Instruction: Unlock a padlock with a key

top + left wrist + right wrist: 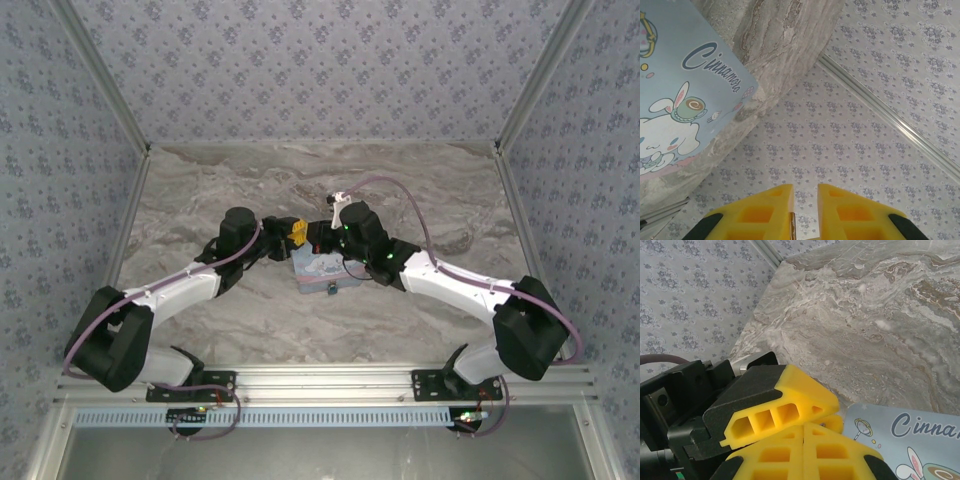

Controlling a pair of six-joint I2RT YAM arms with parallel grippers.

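Top external view: a tiny blue-teal padlock [331, 291] sits at the near edge of a pale-blue square cartoon tin [322, 270], mid grey marbled tabletop [200, 320]. At the tin's far edge the right pincer [804, 429] is pressed together; the left pincer [805, 192] shows a narrow gap with a thin brass sliver [792, 224] in it, whether pinched I cannot tell

Left end effector [805, 192], right end effector [803, 427] nose to nose over tin [325, 272]; open table [430, 190] around.

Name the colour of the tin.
Pale blue tin, with a white cartoon figure; clearest in the left wrist view.
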